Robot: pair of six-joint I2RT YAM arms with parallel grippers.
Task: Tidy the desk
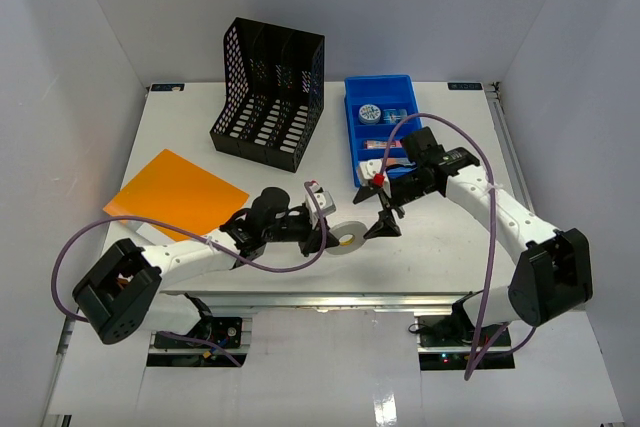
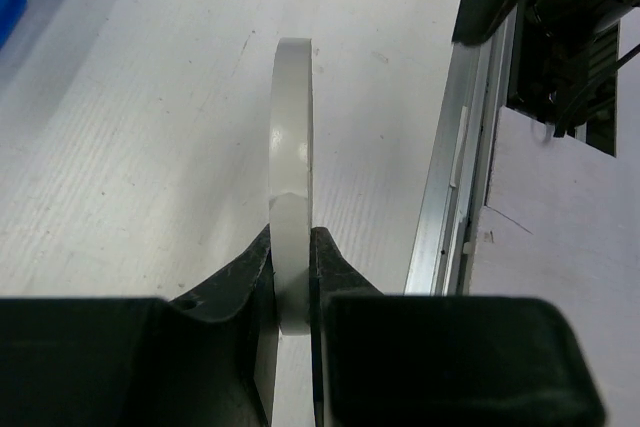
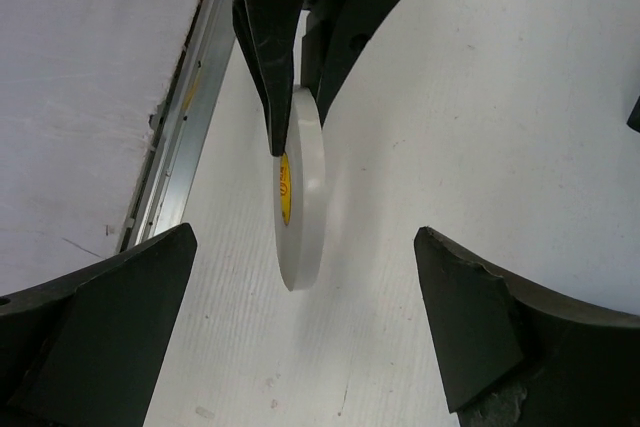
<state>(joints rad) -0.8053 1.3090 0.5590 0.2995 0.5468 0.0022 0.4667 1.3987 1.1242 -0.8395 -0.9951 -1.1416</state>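
Note:
The white desk (image 1: pixel 440 237) holds everything. My left gripper (image 1: pixel 325 237) is shut on a white tape roll (image 1: pixel 349 238) with a yellow core, holding it flat well above the desk near the front middle. The roll shows edge-on in the left wrist view (image 2: pixel 290 197), pinched between the black fingers (image 2: pixel 240 277). In the right wrist view the roll (image 3: pixel 300 187) hangs from the left gripper's fingers (image 3: pixel 275 37). My right gripper (image 1: pixel 384 219) is open and empty, pointing mostly sideways just right of the roll, its jaws wide on both sides of it (image 3: pixel 300 337).
A blue compartment tray (image 1: pixel 380 127) with small items stands at the back right. A black mesh file rack (image 1: pixel 268 92) stands at the back middle. An orange sheet (image 1: pixel 175 192) lies at the left. The desk's metal front rail (image 2: pixel 450 177) runs close by.

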